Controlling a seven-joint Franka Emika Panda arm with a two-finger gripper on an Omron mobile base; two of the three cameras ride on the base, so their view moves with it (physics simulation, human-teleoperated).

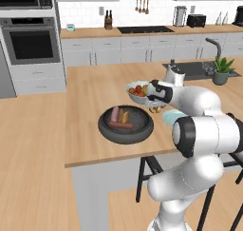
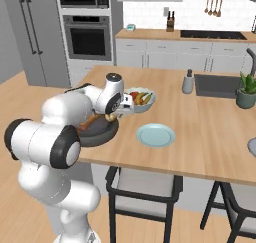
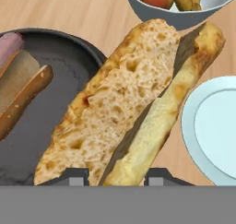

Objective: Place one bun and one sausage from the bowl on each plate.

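Fingers [image 3: 117, 176] clamped on a split bun [image 3: 133, 103]; its lower end is cut off behind them. Long axis runs diagonally in the hand view, above the gap between dark bowl [image 1: 126, 125] and plate [image 2: 156, 135]. Gripper visible in the base views.

The bowl [image 1: 126, 125] sits on the tabletop [image 1: 90, 92] near its front edge, two sausages [image 1: 121, 125] and a bun [image 1: 123, 115] inside. The fruit bowl [image 2: 141, 98] stands just behind it, a plate [image 2: 156, 135] to its right. Between bowl and plate, the gripper [image 3: 117, 174] holds a split bun [image 3: 126, 108].
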